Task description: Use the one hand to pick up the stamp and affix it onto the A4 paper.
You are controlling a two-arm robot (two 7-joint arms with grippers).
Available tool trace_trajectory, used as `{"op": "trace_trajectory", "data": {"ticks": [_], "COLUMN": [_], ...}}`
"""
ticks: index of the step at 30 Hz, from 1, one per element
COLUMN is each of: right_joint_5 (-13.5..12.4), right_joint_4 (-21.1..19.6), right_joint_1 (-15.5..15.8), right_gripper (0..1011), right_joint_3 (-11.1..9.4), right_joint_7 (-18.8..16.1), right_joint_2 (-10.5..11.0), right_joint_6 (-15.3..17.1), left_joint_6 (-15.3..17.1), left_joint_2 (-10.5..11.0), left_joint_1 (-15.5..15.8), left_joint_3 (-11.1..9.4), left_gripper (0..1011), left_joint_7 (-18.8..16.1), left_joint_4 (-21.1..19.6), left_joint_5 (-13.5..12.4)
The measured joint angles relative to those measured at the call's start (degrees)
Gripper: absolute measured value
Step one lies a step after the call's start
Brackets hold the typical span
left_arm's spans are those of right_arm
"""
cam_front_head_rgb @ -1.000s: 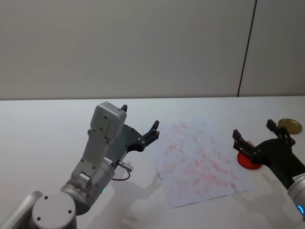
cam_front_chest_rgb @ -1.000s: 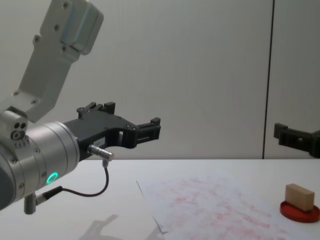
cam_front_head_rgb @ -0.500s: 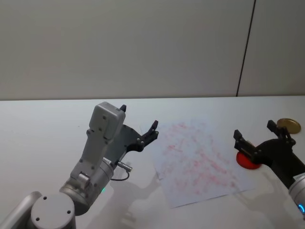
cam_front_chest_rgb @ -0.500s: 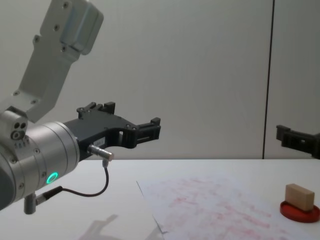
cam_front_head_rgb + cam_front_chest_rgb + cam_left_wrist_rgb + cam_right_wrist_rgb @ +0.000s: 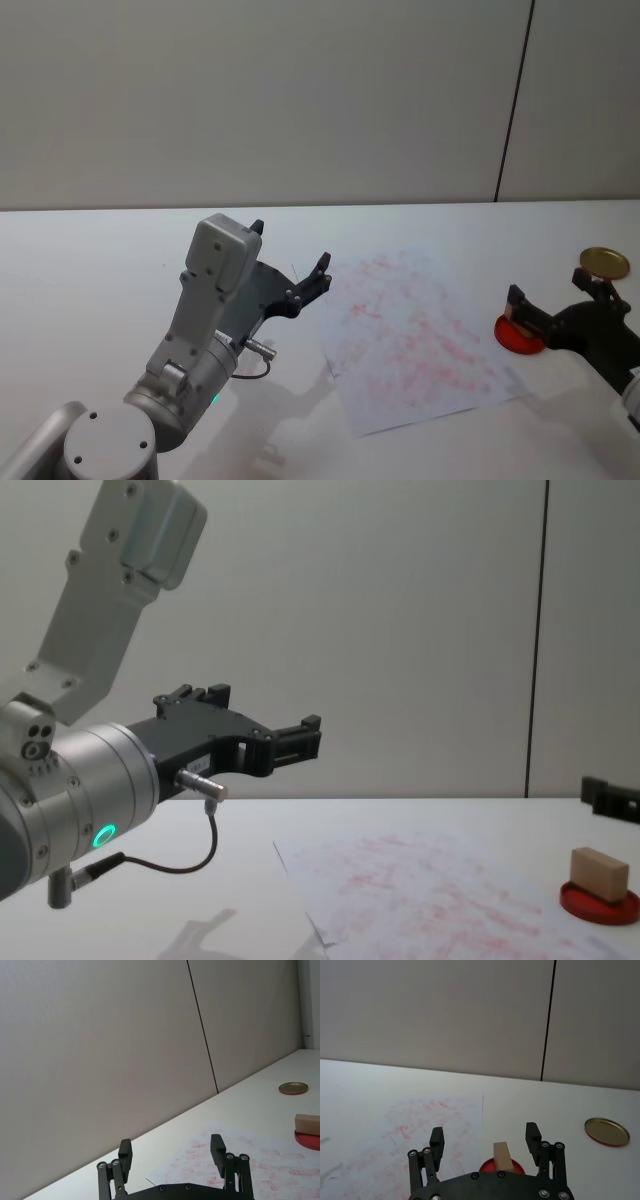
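Observation:
The stamp (image 5: 503, 1156) is a small tan wooden block standing on a red ink pad (image 5: 600, 906) at the table's right side. My right gripper (image 5: 485, 1137) is open and hangs just above the stamp, which lines up between its two fingers without touching them. In the chest view one of its fingers (image 5: 608, 798) shows above the stamp (image 5: 599, 872). The A4 paper (image 5: 415, 335), white with smudgy red marks, lies flat mid-table to the left of the pad. My left gripper (image 5: 292, 248) is open and held in the air over the paper's left edge.
A round gold lid (image 5: 604, 262) lies on the table beyond the red ink pad (image 5: 518, 338). The left arm's silver body (image 5: 80, 790) with its green light fills the near left. A plain wall stands behind the white table.
My right gripper has moved to the right and lower, closer over the stamp. The left arm, the paper and the stamp have not moved.

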State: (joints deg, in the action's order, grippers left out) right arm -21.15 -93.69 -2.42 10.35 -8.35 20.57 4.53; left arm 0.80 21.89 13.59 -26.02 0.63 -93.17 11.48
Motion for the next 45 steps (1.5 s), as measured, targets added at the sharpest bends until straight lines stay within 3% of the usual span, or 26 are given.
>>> {"op": "trace_trajectory", "data": {"ticks": [14,33,38,45], "right_joint_5": [0.2,3.09,3.77,4.91], "right_joint_4": [8.11,15.65,17.06,18.81], "right_joint_1": [-4.0,-8.56,-9.44,-10.58], "right_gripper": [1001,1000,929,707], "right_joint_3": [-0.38,1.1,1.48,2.02], "right_joint_7": [-4.5,-5.84,-5.86,-5.88], "right_joint_2": [-0.33,-2.58,-3.11,-3.84], "right_joint_6": [1.05,2.42,2.62,2.65], "left_joint_6": [0.0,0.0,0.0,0.0], "left_joint_2": [0.0,0.0,0.0,0.0], "left_joint_1": [0.0,0.0,0.0,0.0], "left_joint_3": [0.0,0.0,0.0,0.0], "left_gripper": [993,993,993,993], "left_joint_7": [0.0,0.0,0.0,0.0], "left_joint_4": [0.0,0.0,0.0,0.0], "left_joint_5": [0.0,0.0,0.0,0.0]}}
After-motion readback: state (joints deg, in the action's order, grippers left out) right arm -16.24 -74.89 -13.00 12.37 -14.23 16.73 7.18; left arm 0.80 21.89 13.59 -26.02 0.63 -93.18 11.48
